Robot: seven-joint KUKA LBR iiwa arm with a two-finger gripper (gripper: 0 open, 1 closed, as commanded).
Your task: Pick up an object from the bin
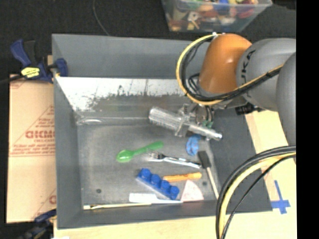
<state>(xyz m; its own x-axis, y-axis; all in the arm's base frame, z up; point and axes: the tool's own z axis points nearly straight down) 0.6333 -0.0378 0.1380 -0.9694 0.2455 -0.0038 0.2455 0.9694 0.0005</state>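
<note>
Our gripper (198,119) hangs at the back right of the grey metal bin (65,133), right over the neck of a silvery round brush (167,117) with a ribbed metal barrel and a thin rod handle. We cannot tell how far the gripper is open, nor whether it has the brush. We judge the brush light and stiff, yet its smooth metal is likely slippery and it may roll; the neck between barrel and handle looks the surest hold. A small blue plastic piece (193,145) lies just in front
</note>
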